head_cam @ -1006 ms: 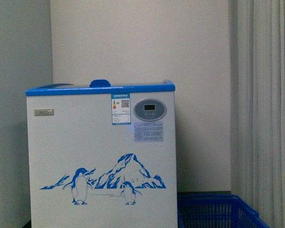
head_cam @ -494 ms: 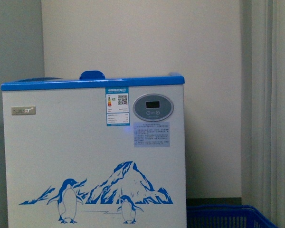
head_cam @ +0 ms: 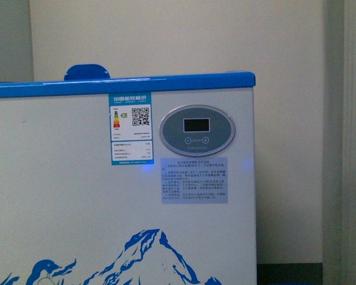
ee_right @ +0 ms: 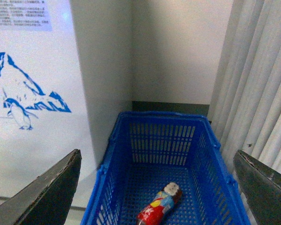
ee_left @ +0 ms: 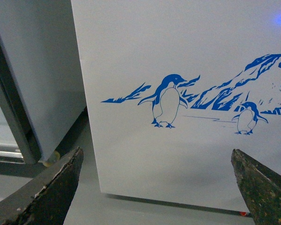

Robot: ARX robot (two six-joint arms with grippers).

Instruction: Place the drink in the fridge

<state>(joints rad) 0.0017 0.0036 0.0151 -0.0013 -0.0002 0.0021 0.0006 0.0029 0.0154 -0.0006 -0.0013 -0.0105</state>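
Closer now: fridge (head_cam: 77, 196) fills your front view, blue crate (ee_right: 160, 115) dropped out of it. Drink (ee_right: 160, 206) lies on side on crate floor, just beside fridge, below and ahead of right gripper (ee_right: 157, 157), whose fingers are wide apart and empty. Long axis oblique to finger line; expect wrist turn. Left gripper (ee_left: 157, 152) also spread, facing fridge front. Right arm nearer.

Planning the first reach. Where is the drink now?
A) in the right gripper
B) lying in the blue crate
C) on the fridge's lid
B: the right wrist view shows the drink lying on its side on the bottom of the blue crate beside the fridge.
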